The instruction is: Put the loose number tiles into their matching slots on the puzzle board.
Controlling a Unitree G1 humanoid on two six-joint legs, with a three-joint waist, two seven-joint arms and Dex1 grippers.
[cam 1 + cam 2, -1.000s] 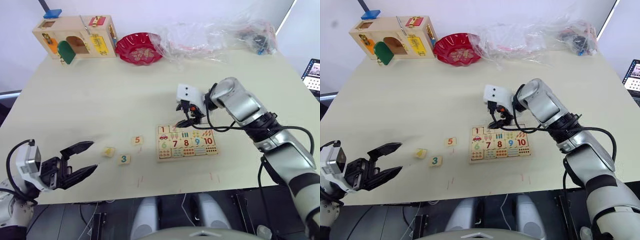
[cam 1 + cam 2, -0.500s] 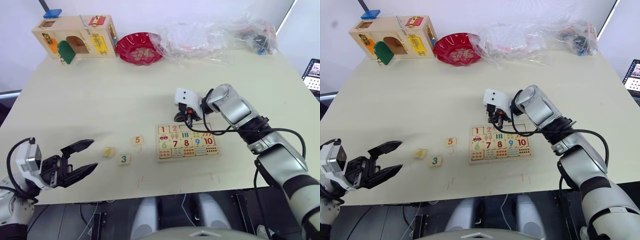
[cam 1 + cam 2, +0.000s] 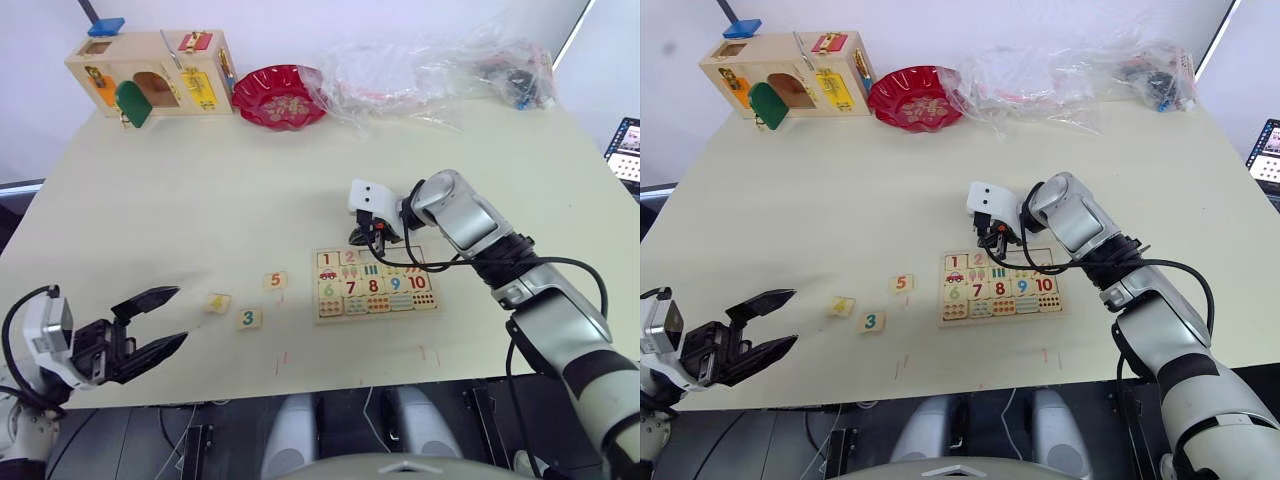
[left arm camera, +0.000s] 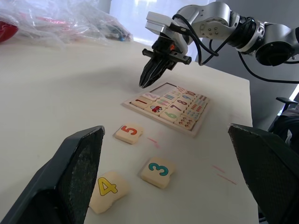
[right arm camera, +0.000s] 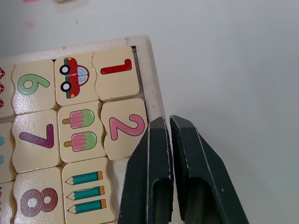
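Shut tip to tip and empty at the right gripper (image 5: 169,122); spread wide and equally empty at the left gripper (image 3: 178,316). Hangs, on the right, just off the far rim of the puzzle board (image 5: 152,74), beside tile 2 (image 5: 125,127), apart from the wood as far as can be told. Sits low on the left near the table's front edge, well apart from the loose tiles.

Outward from the right tips: tile 2 and tile 1 (image 5: 116,71) seated side by side in the numeral row. Beyond tile 2, probably bare recesses, though the right wrist view hides that stretch behind a finger and the left wrist view only hints at it. Left of the board, on the table between board and left gripper: tile 5 (image 3: 275,281) nearest the board, then tile 3 (image 3: 248,319) and tile 4 (image 3: 217,302), none touching another.

Handling, as a judgement: thin, stiff, light wood with a smooth face, hardly fragile, likely to skid on the table if nudged sideways. Lying flat, so best pinched from above across two opposite edges, keeping square for a clean drop into the slot.

Count: five tiles numbered 1 to 5, two seated, three loose; so three slots presumably left to fill; one board; two grippers.
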